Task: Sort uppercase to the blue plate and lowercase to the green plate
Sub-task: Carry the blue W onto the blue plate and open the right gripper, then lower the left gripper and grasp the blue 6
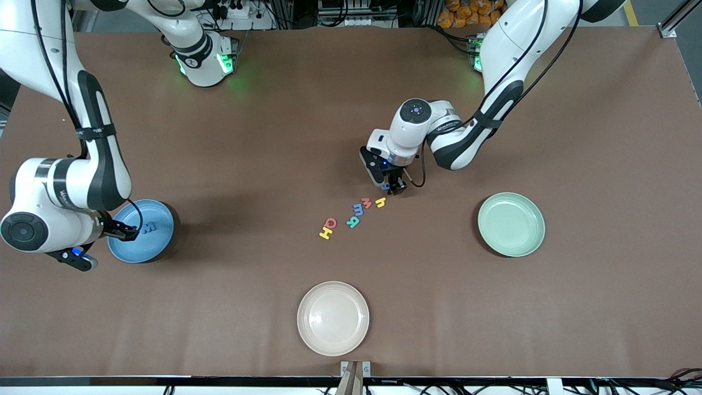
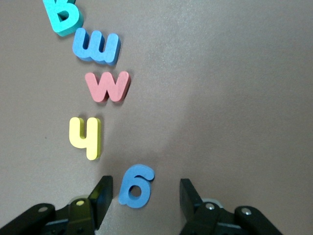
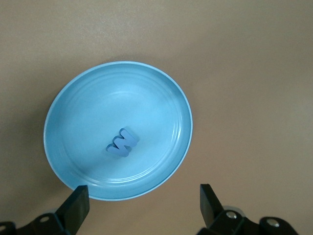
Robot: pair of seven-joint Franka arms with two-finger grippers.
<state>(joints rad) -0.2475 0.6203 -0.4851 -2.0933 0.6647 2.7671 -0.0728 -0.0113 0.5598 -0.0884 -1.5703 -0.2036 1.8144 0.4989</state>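
Three round raised-rim plates [image 1: 141,248] — one sky-blue, one pale mint-green [image 1: 511,224], one cream [image 1: 333,318]. Eight small flat foam letters [image 1: 357,208] — seven on the brown table, one dark blue one in the blue plate.

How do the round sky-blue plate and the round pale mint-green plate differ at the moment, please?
The sky-blue plate holds a dark blue foam M; the mint-green plate holds nothing. The blue plate lies under the open right gripper; no gripper is over the green plate. Both have raised rims and look equal in size.

M [image 1: 149,226] in blue plate [image 1: 159,249]; 7 letters [image 1: 355,214] between plates.
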